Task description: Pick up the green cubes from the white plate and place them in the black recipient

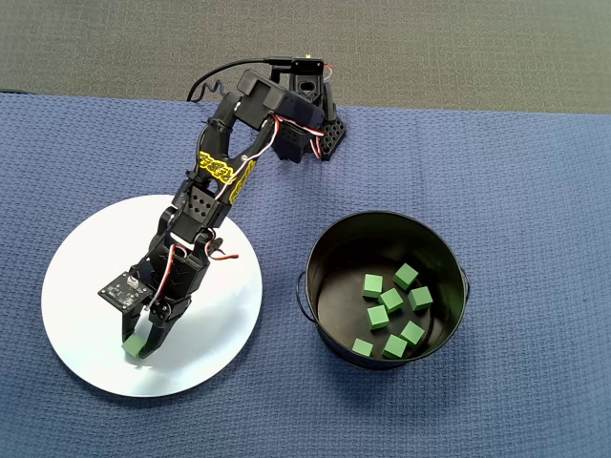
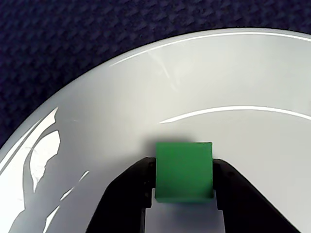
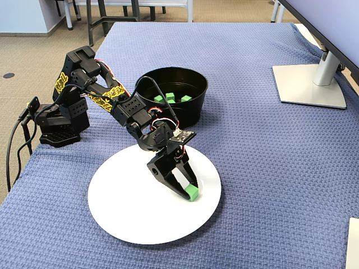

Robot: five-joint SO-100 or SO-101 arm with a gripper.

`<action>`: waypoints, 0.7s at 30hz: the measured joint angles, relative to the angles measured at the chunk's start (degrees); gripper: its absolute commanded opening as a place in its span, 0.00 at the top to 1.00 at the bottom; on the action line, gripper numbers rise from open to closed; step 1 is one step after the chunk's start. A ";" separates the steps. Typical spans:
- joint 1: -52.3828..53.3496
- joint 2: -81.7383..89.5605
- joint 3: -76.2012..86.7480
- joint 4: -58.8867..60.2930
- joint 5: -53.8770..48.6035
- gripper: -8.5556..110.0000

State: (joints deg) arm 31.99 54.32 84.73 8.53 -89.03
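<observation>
One green cube (image 2: 183, 171) sits clamped between the jaws of the gripper (image 1: 136, 347), low over the white plate (image 1: 86, 277) at the lower left of the overhead frame. Eight green cubes (image 1: 391, 301) lie inside the black recipient (image 1: 325, 253), right of the plate on the blue-covered bench (image 1: 516, 191).

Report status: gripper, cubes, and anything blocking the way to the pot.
Gripper shut on last green cube, over white plate. Eight cubes already in black pot. Nothing between plate and pot.
</observation>
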 measured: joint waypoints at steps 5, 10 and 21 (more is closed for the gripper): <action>0.00 2.55 -0.09 6.94 5.19 0.93; 0.35 12.74 0.00 20.21 15.73 0.93; -3.43 43.07 0.00 49.75 41.48 0.93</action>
State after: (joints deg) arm 28.56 97.38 84.73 58.27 -47.55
